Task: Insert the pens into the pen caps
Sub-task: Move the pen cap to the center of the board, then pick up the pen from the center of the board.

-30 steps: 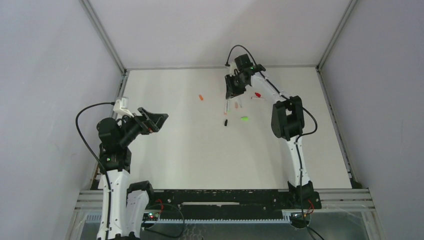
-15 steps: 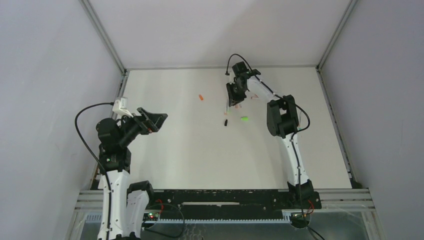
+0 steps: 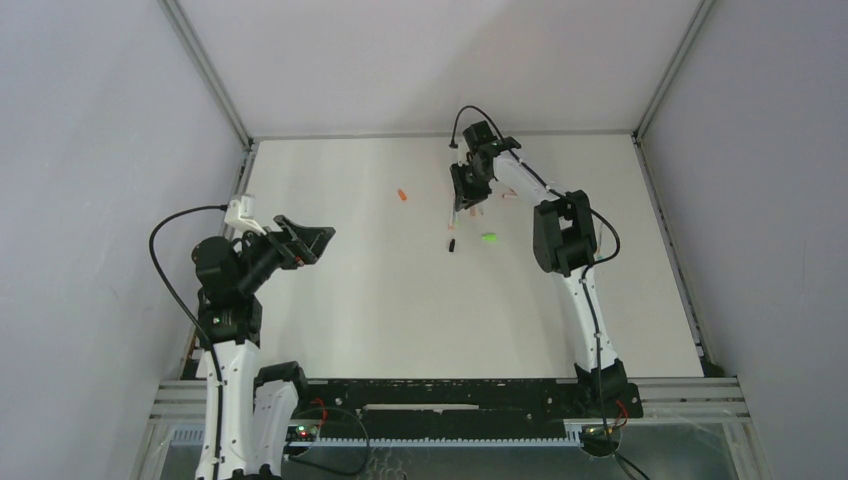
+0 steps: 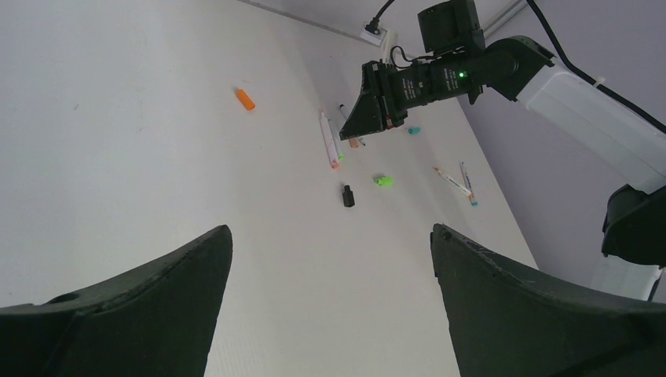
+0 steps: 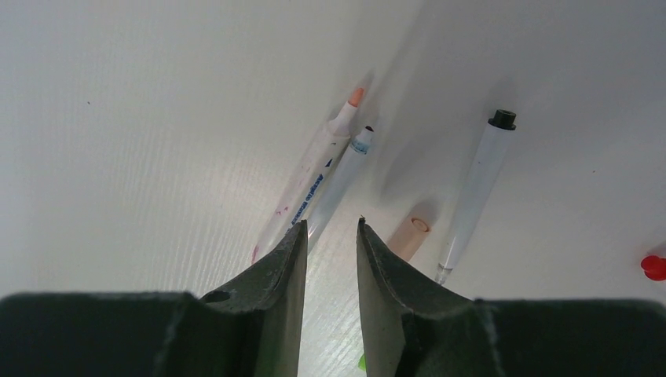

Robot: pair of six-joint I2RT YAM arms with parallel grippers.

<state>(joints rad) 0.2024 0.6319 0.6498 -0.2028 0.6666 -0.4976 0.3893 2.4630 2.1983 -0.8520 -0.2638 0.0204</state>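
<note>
Our right gripper hangs low over the far part of the table, near its back edge and the wall behind. Its fingers stand a narrow slot apart. The tail ends of two pens run in under the left finger, and we cannot tell whether either is pinched. Those two lie side by side and touching: the orange-tipped pen and the dark-tipped pen. Just to their right sits a pale orange cap, and beyond it lies the black-ended pen, apart from the pair and angled slightly away.

From the left wrist we see the black cap and the green cap on the near side of that cluster, close together but not touching. The orange cap lies alone, well off to the left. A teal cap sits just past the right gripper, and two further pens lie together on the right arm's side.

Our left gripper is spread wide with nothing between its fingers, raised over the table's left side close to the left edge. A broad stretch of white surface separates it from the pens, and the near half of the table runs white to the front rail.
</note>
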